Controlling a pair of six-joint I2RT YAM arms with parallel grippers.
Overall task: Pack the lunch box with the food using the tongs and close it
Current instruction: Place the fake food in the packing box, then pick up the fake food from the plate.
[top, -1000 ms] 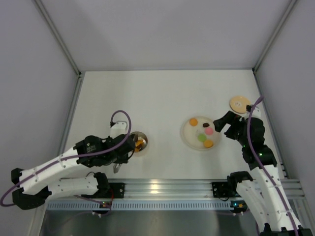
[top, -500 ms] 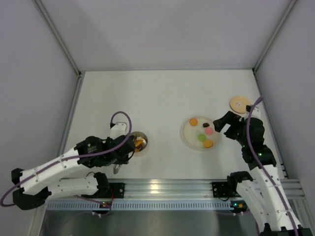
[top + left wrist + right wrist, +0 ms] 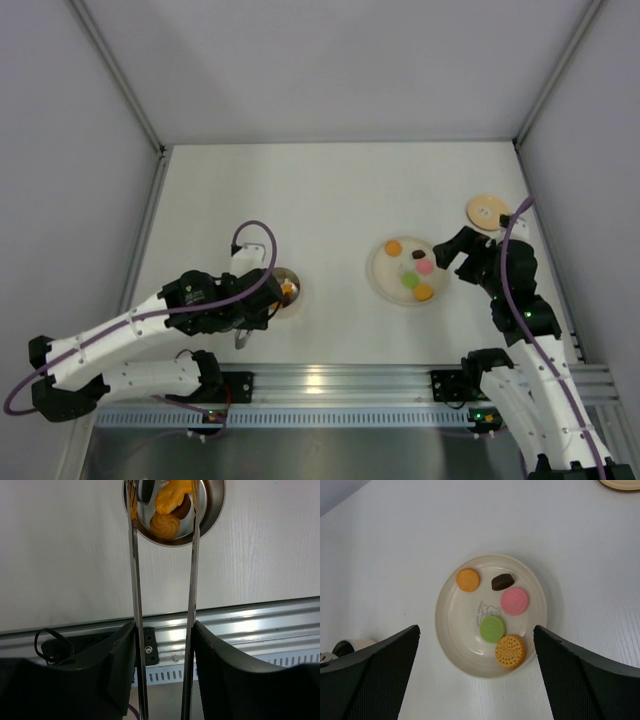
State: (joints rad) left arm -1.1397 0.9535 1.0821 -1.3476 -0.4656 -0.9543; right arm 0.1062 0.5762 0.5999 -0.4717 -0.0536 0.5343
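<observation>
**White worktop, pot part-filled, tongs over its rim**

White worktop (image 3: 330, 190) carries everything, walled in by pale panels. At near left, the left gripper (image 3: 163, 630) has its jaws pressed against the two thin arms of the tongs (image 3: 134, 580), holding them. The tips stand apart over the lunch box (image 3: 214, 502), a steel pot near the front rail. The right gripper (image 3: 450, 250) hovers by the plate (image 3: 457, 630), its jaws spread wide and empty. The wooden lid (image 3: 486, 211) lies by the right wall, well apart from the pot.

Orange and dark pieces (image 3: 166, 525) sit in the pot. Five more lie on the plate: orange (image 3: 468, 580), brown (image 3: 502, 581), pink (image 3: 514, 601), green (image 3: 493, 629) and a tan biscuit (image 3: 510, 651).

Likely risks:
- A tong tip could catch the rim on the way out and shove or tip the light pot.
- The slim arms could slide in a loosened hold.
- A biscuit could drop on the long carry from the plate.
</observation>
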